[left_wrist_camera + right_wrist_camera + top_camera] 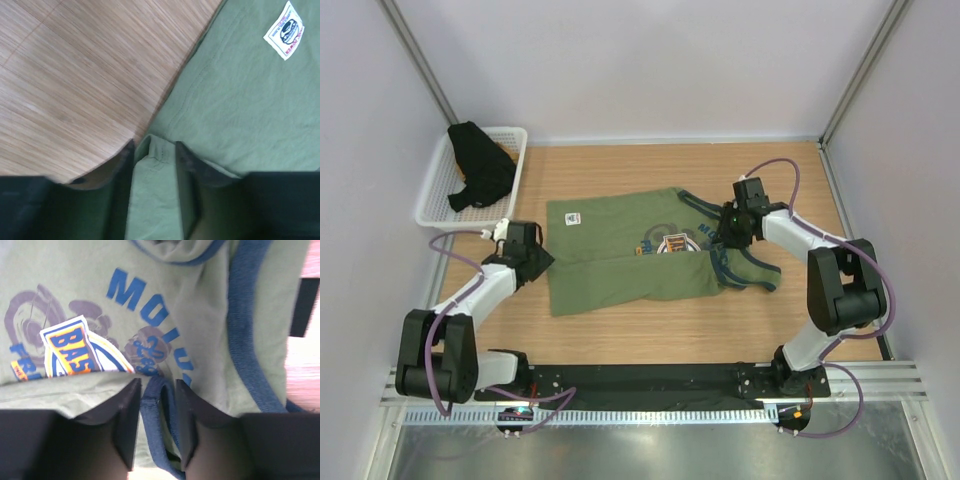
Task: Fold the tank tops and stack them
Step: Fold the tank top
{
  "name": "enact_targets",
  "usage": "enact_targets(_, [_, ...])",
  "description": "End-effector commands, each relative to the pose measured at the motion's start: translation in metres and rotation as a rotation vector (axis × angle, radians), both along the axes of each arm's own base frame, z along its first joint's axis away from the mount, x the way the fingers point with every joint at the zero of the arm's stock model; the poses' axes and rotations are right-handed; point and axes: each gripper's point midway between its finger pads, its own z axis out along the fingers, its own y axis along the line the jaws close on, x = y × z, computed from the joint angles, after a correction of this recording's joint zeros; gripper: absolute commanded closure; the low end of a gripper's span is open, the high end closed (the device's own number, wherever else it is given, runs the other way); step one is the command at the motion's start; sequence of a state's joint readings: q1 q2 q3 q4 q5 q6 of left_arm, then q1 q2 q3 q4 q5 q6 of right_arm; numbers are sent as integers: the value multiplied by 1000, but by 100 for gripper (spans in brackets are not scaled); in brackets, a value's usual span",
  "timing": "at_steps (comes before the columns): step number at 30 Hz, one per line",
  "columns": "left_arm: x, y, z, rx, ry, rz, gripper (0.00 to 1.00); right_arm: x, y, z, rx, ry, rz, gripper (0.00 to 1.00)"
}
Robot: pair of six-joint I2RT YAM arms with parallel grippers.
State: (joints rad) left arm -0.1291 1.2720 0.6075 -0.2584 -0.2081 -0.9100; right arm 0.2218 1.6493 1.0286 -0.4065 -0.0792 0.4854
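Your olive green cloth tank top with navy trim (620,255) lay part-folded on the wooden table (620,170), and the plain black cloth tank top (480,172) sat in the white plastic mesh basket (434,192). Your left gripper (153,147) stood narrowly parted astride the green hem, and your right gripper (157,385) likewise astride the trim.

Wooden table (620,340): olive tank top (610,270) mid-surface, white basket (432,200) far-left.

Olive tank top (620,270) has navy trim and blue lettering; black tank top (480,170) is plain.
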Motion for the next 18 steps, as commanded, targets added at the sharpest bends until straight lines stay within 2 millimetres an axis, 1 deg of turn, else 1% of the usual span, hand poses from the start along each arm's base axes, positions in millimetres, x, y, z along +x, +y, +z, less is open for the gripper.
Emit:
enact_targets(1, [21,5,24,22,-89,5,57,22,-7,31,-35,-123,-41,58])
enact_targets(3, [18,6,24,25,-95,10,47,23,-17,45,-68,-159,-70,50])
enact_targets(4, [18,6,28,23,-112,11,44,25,-24,48,-94,-169,-93,48])
enact_targets(6, [15,7,29,21,-115,16,39,27,-33,57,-109,-181,-122,47])
enact_targets(8, [14,5,31,7,-126,11,38,28,-46,61,-125,-181,-160,47])
enact_targets(9, [12,3,30,2,-121,6,37,28,-58,61,-135,-175,-199,47])
enact_targets(10, [10,0,27,-14,-112,-9,37,27,-66,62,-145,-176,-224,48])
enact_targets(11, [8,-3,27,-23,-111,-18,36,26,-78,62,-176,-178,-264,48])
enact_targets(12, [5,-4,22,-32,-97,-25,34,22,-86,58,-195,-171,-289,48])
enact_targets(13, [3,-9,21,-52,-91,-44,34,20,-96,60,-200,-178,-323,48])
enact_targets(16, [-3,-16,13,-83,-68,-78,33,15,-104,49,-190,-159,-342,45])
enact_targets(18, [-7,-22,10,-109,-57,-103,32,11,-102,36,-180,-126,-328,45])
